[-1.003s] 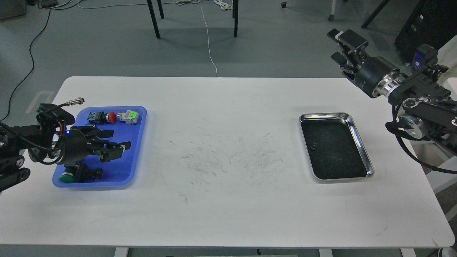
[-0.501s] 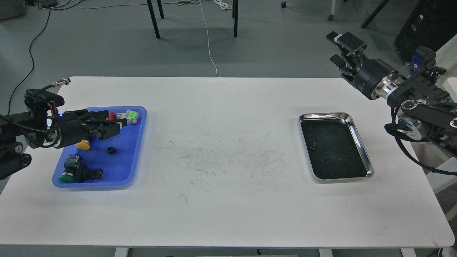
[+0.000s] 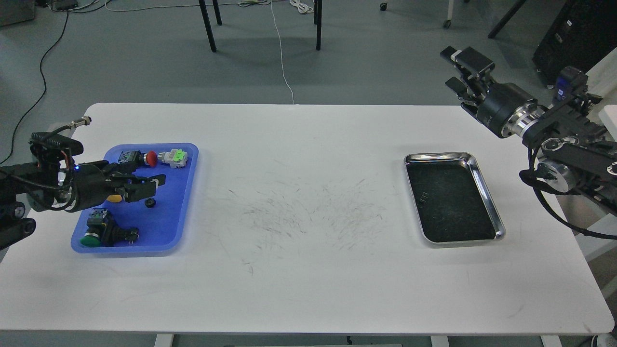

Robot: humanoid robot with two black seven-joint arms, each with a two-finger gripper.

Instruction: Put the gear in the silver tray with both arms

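Observation:
The gear, a small black ring, lies loose on the floor of the blue tray at the table's left. My left gripper hovers just above and behind the gear, open, with nothing between its fingers. The silver tray sits at the right of the table with only its dark scuffed floor showing inside. My right gripper is raised high beyond the table's far right corner, well above and behind the silver tray, open and holding nothing.
The blue tray also holds a red push button, a green-and-white switch, a yellow button partly under my left gripper, and a green button unit. Scuffed white tabletop lies between the trays.
My left gripper lifted off the tray's front, uncovering the yellow button and the gear, then came down toward the gear. The right gripper drifted slightly down.

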